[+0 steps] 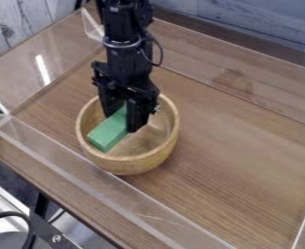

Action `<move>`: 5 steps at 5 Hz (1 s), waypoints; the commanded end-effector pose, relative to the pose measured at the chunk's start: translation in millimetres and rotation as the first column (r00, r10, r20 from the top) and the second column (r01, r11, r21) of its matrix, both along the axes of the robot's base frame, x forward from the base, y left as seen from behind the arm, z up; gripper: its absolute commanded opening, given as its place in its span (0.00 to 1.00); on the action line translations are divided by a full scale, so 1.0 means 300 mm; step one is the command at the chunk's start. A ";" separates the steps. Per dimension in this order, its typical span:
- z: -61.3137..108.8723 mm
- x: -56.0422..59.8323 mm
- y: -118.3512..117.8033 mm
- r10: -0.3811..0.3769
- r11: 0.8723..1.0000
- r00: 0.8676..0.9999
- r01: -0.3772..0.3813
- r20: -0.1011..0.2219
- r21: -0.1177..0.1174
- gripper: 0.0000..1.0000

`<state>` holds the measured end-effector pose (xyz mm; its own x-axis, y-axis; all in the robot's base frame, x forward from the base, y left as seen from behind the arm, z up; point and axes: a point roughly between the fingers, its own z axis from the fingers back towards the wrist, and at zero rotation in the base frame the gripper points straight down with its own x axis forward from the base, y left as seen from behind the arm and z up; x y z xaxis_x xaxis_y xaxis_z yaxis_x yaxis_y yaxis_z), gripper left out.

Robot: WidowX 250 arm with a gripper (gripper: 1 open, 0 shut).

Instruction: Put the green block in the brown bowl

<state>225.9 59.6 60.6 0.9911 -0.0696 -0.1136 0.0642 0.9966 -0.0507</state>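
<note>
Block point(107, 132) lies tilted inside the bowl point(141, 167), along the bowl's left side in the camera view. The gripper point(125, 121) reaches down into the bowl with the block between its fingers; whether its fingers are spread or pinching it, I cannot tell.

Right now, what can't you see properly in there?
- Upper end of the bright green rectangular block: camera view, behind the black metal gripper.
- Whether the fingers pinch it: too small and dark.
- Black cables: cut off by the left edge.
</note>
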 end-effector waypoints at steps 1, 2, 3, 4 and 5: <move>0.024 0.022 0.020 0.008 1.000 0.999 -0.008 0.034 0.014 0.00; 0.021 0.022 0.023 0.010 1.000 1.000 -0.011 0.029 0.014 0.00; 0.024 0.023 0.024 0.013 1.000 1.000 -0.014 0.025 0.012 0.00; 0.041 0.024 0.023 0.018 1.000 1.000 -0.018 0.023 0.011 1.00; 0.075 0.029 0.023 0.024 1.000 0.999 -0.024 0.036 0.005 1.00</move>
<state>225.0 61.2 66.5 0.9873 -0.0576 -0.1481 0.0481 0.9966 -0.0669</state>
